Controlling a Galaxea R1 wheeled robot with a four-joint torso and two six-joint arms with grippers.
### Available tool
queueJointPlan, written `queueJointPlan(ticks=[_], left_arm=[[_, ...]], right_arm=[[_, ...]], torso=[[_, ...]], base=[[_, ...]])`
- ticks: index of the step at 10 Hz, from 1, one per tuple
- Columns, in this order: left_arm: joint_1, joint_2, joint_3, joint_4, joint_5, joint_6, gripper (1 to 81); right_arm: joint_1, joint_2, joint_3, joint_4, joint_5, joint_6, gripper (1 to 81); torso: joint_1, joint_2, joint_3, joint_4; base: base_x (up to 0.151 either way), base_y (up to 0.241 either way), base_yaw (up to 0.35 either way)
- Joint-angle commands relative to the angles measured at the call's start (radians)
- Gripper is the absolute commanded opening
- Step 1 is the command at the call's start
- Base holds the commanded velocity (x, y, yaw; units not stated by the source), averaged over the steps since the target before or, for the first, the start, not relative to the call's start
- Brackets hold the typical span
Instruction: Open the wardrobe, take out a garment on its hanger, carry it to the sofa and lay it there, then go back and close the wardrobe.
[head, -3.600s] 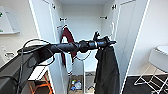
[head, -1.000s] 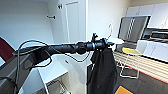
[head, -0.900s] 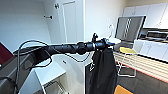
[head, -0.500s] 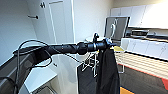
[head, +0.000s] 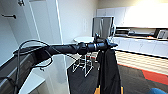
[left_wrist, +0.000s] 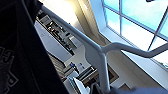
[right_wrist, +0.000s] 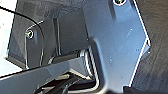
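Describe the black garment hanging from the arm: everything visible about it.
The garment is black, thin and limp, hanging straight down in long vertical folds from the end of the outstretched left arm, near the left pincer. Its top bunches narrow under the arm and its lower part runs past the picture's bottom edge. In the left wrist view the dark fabric shows faint pale lettering, beside the white hanger, which carries it. It hangs free above the dark floor.

The garment (head: 108, 72) runs off the picture's bottom edge; the sofa (head: 158, 91) barely shows.
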Motion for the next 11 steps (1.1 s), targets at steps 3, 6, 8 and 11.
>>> queueJointPlan(ticks=[3,6,8,11], left_arm=[[-0.191,-0.01,0.018,0.028,-0.035,0.014,1.0],[-0.19,-0.022,0.023,0.028,-0.035,0.014,1.0],[-0.19,-0.025,0.024,0.028,-0.035,0.014,1.0],[-0.19,-0.025,0.026,0.029,-0.035,0.014,1.0]], right_arm=[[0.036,0.003,0.002,0.006,-0.054,-0.003,81.1],[0.039,0.004,0.002,0.006,-0.054,-0.003,81.1],[0.04,0.004,0.005,0.006,-0.056,-0.003,81.1],[0.04,0.004,0.005,0.005,-0.056,-0.003,81.1]], torso=[[0.0,0.0,0.0,0.0],[0.0,0.0,0.0,0.0],[0.0,0.0,0.0,0.0],[0.0,0.0,0.0,0.0]], base=[[0.0,0.0,-0.353],[0.0,0.0,-0.346],[0.0,0.0,-0.31],[0.0,0.0,-0.246]])
